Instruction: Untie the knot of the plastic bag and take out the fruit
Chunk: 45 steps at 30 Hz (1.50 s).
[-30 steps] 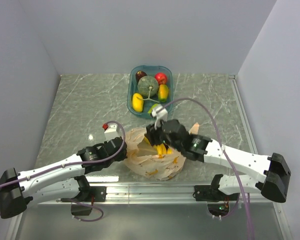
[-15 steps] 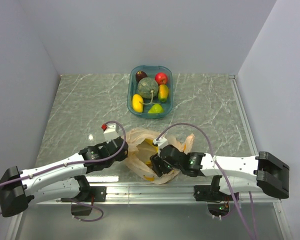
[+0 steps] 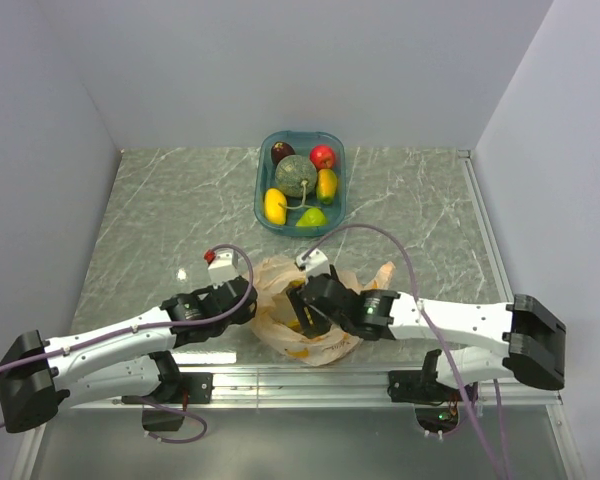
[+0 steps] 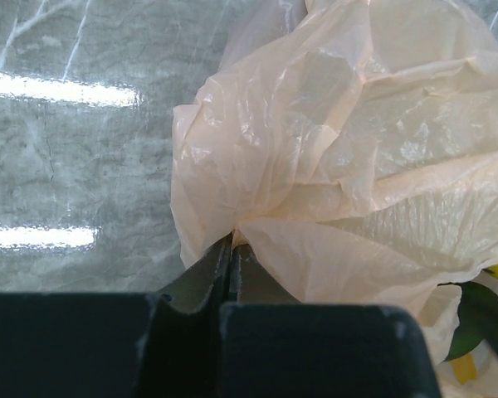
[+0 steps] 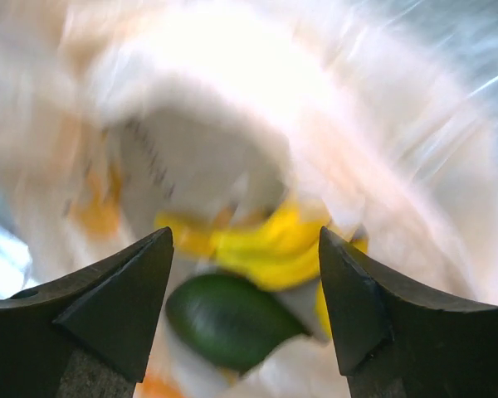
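marble table, one plastic bag; left claw clamps it, right claw spread wide, empty.

Well beyond your right gripper, the blue tub sits on the marble table. Red apple at its far end, green pear at the end nearest your gripper.

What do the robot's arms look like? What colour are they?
The left arm and right arm are long white tubes with chunky black joints and black ends. A thin purple cable loops along each one. The left arm has a small red cap near its wrist. The fingers are dark, pointed wedges.
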{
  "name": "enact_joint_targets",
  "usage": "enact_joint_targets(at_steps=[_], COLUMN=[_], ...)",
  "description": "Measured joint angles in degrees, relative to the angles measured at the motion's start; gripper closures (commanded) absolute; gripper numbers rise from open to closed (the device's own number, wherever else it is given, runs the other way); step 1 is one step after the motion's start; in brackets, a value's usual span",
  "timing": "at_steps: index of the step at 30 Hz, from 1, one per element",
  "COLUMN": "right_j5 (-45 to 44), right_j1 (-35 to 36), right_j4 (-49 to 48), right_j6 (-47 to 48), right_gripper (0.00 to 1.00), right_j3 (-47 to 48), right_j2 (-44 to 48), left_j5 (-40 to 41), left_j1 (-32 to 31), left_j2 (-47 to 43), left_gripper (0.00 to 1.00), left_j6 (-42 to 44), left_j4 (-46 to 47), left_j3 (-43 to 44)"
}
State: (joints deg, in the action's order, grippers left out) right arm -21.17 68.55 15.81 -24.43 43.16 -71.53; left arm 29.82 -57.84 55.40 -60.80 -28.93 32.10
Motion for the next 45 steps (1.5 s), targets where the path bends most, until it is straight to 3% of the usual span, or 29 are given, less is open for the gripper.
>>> enact_joint_targets(at_steps=[12,14,16,17,22,35,45], right_j5=[-3.78,-3.61,-3.56,-3.28,-2.6,5.86,7.98], right_j1=[-6.36,-6.36,-6.36,-6.36,-4.74,-2.14,-2.05], right_j4=[1.75,1.44,1.11,1.05,0.87,-5.84,-12.0], right_j6=[-8.79,-9.38,-9.31,-9.35,-6.6,4.22,5.97], right_gripper=[0.28,0.37,0.56,0.73,1.0,1.0,1.0], right_j3=[3.78,3.78,3.76,3.76,3.39,-10.1,-11.93], right_j2=[-14.4,-16.11,-17.03,-16.98,-13.97,6.82,18.64], left_j5=[-0.11,-0.13,-0.11,-0.09,0.39,8.0,3.28], left_j1=[0.0,0.0,0.0,0.0,0.0,2.25,4.0], left_j2=[-0.44,-0.42,-0.37,-0.35,-0.02,-1.97,0.22], left_gripper=[0.99,0.99,1.0,0.99,0.99,0.99,1.0], left_j6=[0.09,0.09,0.09,0.07,-0.52,-3.32,-1.09], left_j4=[0.87,0.98,1.05,1.01,-0.02,-7.17,-4.0], left_j3=[-1.29,-1.29,-1.29,-1.29,-1.25,5.97,5.31])
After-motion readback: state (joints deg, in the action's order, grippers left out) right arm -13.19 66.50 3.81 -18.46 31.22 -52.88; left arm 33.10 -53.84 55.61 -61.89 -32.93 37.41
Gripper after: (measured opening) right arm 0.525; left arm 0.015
